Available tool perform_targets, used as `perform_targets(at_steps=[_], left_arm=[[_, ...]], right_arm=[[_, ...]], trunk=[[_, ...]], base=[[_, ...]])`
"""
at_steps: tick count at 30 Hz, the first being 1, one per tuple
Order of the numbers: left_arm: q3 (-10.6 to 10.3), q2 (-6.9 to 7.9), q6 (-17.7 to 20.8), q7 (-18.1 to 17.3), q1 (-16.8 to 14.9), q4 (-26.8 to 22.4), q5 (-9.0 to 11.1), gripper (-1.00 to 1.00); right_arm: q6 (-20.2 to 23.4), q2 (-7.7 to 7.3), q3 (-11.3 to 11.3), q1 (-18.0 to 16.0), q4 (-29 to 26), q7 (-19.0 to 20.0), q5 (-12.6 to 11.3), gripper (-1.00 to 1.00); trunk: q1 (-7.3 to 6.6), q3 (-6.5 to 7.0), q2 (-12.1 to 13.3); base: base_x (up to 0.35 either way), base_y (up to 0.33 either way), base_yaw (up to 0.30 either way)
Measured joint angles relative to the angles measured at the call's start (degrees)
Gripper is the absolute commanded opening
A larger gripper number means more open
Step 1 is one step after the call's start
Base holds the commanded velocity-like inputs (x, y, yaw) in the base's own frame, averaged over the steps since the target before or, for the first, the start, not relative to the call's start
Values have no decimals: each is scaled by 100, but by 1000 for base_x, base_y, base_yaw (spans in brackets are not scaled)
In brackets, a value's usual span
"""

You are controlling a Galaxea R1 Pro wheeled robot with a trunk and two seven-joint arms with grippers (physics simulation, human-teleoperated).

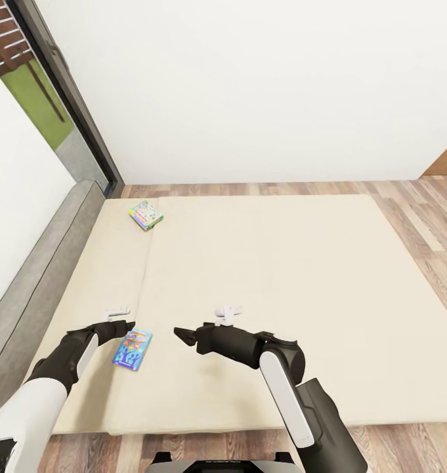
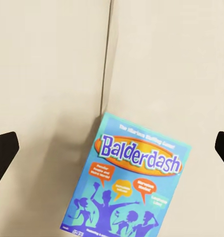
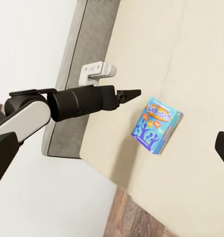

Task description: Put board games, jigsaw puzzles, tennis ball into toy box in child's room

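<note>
Blue board game (image 1: 132,349) flat on the bed (image 1: 282,276), just beside left gripper (image 1: 128,326), jaws spread wide. Probably light, stiff, slick cardboard: pinch across short edges. Right gripper (image 1: 179,334) jaws apart, empty.

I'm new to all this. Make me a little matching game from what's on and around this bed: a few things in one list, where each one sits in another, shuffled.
Things:
1. blue game
2. green-white game
3. headboard
4. left gripper

Places:
A. far end of the bed, near the window
B. along the bed's left edge
C. hanging just beside the blue game
D. on the mattress between the two arms

Pairs: 1-D, 2-A, 3-B, 4-C
</note>
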Motion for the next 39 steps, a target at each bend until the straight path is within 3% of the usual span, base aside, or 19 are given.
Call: perform_targets(at_steps=[12, 27, 31, 35, 39], left_arm=[[-4, 0, 1, 0, -1, 0, -1, 100], [-12, -6, -2, 0, 0, 0, -1, 100], [-8, -3, -2, 0, 0, 0, -1, 100], [-9, -1, -2, 0, -1, 0, 0, 100], [-10, -2, -2, 0, 0, 0, -1, 100]], right_arm=[[14, 0, -117, 0, -2, 7, -8, 100], [38, -45, -201, 0, -6, 97, -75, 100], [71, -44, -199, 0, -9, 321, -76, 100], [102, -47, -222, 0, -11, 818, -74, 100], [177, -50, -471, 0, -11, 1507, -65, 100]], trunk=[[0, -21, 0], [0, -151, 0], [0, -188, 0], [0, -225, 0], [0, -260, 0]], base=[[0, 0, 0], [0, 0, 0], [0, 0, 0], [0, 0, 0], [0, 0, 0]])
